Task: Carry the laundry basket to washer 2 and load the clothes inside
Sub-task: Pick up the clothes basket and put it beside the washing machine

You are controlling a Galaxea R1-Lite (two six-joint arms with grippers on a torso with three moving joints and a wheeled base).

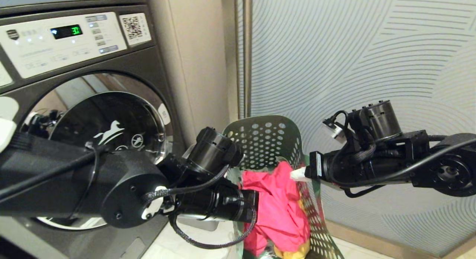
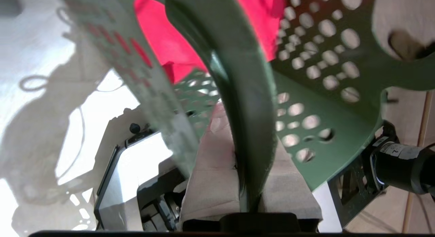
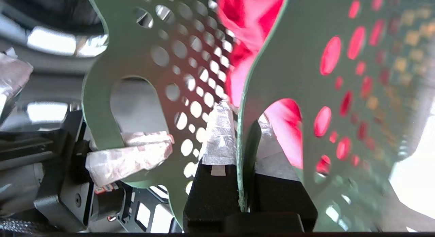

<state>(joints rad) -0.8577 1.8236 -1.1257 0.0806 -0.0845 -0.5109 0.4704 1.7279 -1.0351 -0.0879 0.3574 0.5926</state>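
A dark grey front-loading washer (image 1: 85, 114) fills the upper left of the head view, its chrome-ringed glass door (image 1: 111, 129) closed and bearing a white horse mark; a green number glows on the control panel (image 1: 63, 39) above it. A beige wall column (image 1: 193, 58) stands to its right, and a pale panel with curved lines (image 1: 364, 65) takes up the right half of the frame. The green number on the machine begins with a 3.

The laundry basket (image 1: 266, 138) sits low in the centre of the head view, between the two arms and just right of the washer's door. Its perforated green wall rises behind the clothes (image 1: 277, 210): a bright pink-red garment heaped on top, with a yellow-orange piece showing at the bottom edge.

The left gripper (image 2: 249, 182) is clamped on the basket's rim, its taped fingers (image 2: 210, 182) pressed to either side of the green edge. The right gripper (image 3: 242, 152) is likewise pinched on the opposite rim beside a handle slot, its padded fingers (image 3: 219, 141) nearly together with only the thin plastic wall between them.
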